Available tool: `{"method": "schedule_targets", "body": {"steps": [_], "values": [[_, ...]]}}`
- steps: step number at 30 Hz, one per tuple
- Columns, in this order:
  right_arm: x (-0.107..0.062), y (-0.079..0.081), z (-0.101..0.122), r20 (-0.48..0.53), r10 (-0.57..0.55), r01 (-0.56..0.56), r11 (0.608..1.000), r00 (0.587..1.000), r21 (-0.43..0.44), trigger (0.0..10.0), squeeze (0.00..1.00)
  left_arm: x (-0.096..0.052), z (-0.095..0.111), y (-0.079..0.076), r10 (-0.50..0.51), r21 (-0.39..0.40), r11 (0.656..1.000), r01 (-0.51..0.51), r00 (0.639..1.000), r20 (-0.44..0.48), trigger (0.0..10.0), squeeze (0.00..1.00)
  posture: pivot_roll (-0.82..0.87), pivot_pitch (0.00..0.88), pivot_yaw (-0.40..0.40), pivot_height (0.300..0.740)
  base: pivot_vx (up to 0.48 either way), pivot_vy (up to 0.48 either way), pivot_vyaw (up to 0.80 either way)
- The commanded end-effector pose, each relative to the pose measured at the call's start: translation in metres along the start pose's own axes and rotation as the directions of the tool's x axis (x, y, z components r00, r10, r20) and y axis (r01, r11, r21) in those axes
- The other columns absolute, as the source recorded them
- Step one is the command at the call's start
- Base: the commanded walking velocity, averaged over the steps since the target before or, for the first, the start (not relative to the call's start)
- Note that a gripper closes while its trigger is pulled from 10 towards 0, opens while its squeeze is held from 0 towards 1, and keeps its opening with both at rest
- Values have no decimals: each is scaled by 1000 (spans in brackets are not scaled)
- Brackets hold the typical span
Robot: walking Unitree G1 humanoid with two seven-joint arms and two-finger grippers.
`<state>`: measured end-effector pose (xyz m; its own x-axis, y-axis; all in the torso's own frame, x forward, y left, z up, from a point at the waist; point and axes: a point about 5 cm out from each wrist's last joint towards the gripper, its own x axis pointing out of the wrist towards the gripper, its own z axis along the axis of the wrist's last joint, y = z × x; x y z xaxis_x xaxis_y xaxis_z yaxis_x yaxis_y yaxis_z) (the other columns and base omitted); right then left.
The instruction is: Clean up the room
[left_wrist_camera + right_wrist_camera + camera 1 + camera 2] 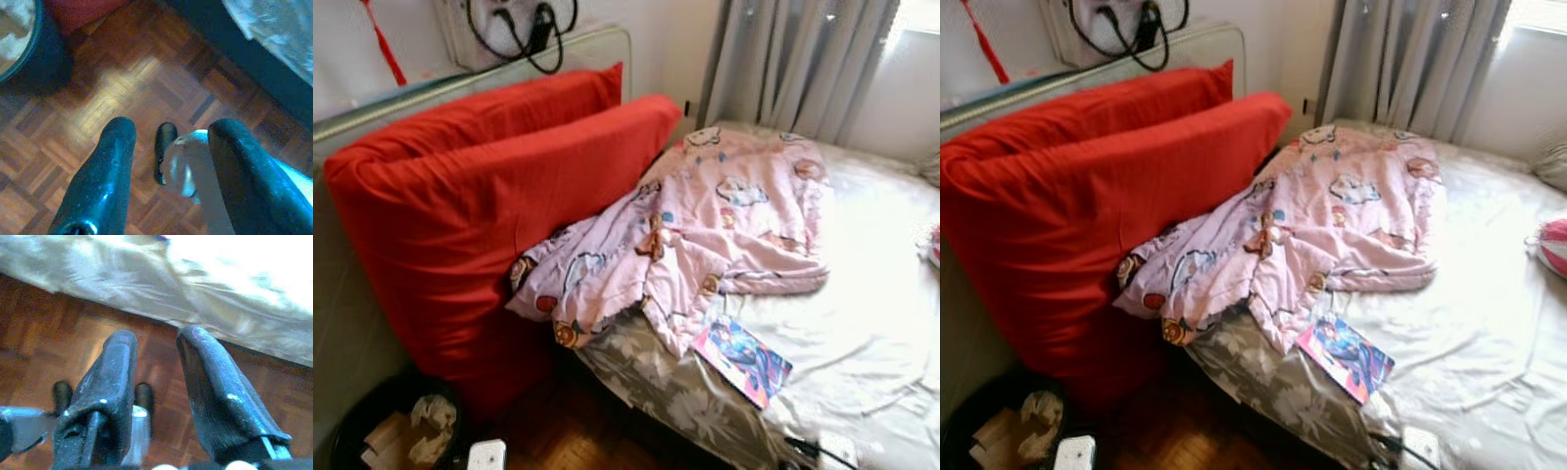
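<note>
A: What's nearest?

B: Both arms hang over the wood floor (146,83); the left gripper (168,142) and right gripper (156,357) each have fingers spread, pinching nothing. A dark bin (396,421) of scraps sits by the red cushion (480,206).

A: And on the bed (871,323)?

B: A magazine (741,359) lies at the near edge, just beside the crumpled pink blanket (705,220), which drapes against the cushion.

A: So which step?

B: Surveying, I'd judge. Next calls for stepping closer and reaching for the magazine or blanket.

Hard window glare over the white bedsheet (862,294), dim floor (146,88), soft wrist-view blur.
</note>
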<state>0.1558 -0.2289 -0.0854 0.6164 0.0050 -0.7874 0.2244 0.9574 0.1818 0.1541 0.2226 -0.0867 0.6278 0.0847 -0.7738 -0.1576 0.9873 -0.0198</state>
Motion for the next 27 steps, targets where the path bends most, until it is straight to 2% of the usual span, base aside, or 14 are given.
{"method": "schedule_targets", "body": {"steps": [1,7,13,14,15,19,21,22,23,24,26,27], "values": [[-1,-4,2,6,-14,14,1000,1000,1,10000,0,-1,-4,-2,1,-7,1000,-1,1000,-16,10000,0,81,68,-56,740,330,0,0],[-1,-5,2,14,-11,10,1000,1000,3,10000,0,0,-2,-1,-6,-9,1000,6,1000,2,10000,0,78,69,-55,740,328,0,0],[-2,-5,5,62,-7,7,1000,998,-2,10000,0,7,33,-4,-44,11,999,43,991,124,10000,0,84,80,-54,740,195,0,0],[-2,-5,5,62,-7,7,1000,998,-2,10000,0,7,33,-4,-44,11,999,43,991,124,10000,0,84,80,-54,740,0,0,0],[-3,-5,7,107,-12,9,1000,994,26,10000,0,9,49,-8,-75,27,997,71,980,185,10000,0,84,80,-48,740,0,0,0],[-4,-4,9,172,-27,17,998,985,61,10000,0,10,67,-13,-108,53,994,98,959,262,10000,0,76,73,-37,740,0,0,0],[-5,-4,10,208,-42,27,997,977,75,10000,0,9,81,-15,-124,64,992,108,934,337,10000,0,65,66,-31,740,0,0,0],[-6,-4,10,236,-57,36,995,970,90,10000,0,6,95,-17,-144,81,989,122,896,420,10000,0,60,60,-28,740,0,0,0],[-6,-4,10,236,-57,36,995,970,90,10000,0,6,95,-17,-144,81,989,122,896,420,10000,0,60,60,-28,740,0,0,0],[-7,-4,10,248,-61,38,995,967,96,10000,0,3,105,-17,-151,89,988,123,864,481,10000,0,64,50,-23,740,0,0,0],[2,23,51,398,4,-15,1000,917,24,10000,0,-3,116,-17,-151,94,989,118,822,549,10000,0,69,42,-24,740,0,0,0],[2,36,70,475,52,-40,999,878,-35,10000,0,-12,124,-18,-159,109,987,117,777,609,10000,0,66,31,-22,740,0,0,0]]}}
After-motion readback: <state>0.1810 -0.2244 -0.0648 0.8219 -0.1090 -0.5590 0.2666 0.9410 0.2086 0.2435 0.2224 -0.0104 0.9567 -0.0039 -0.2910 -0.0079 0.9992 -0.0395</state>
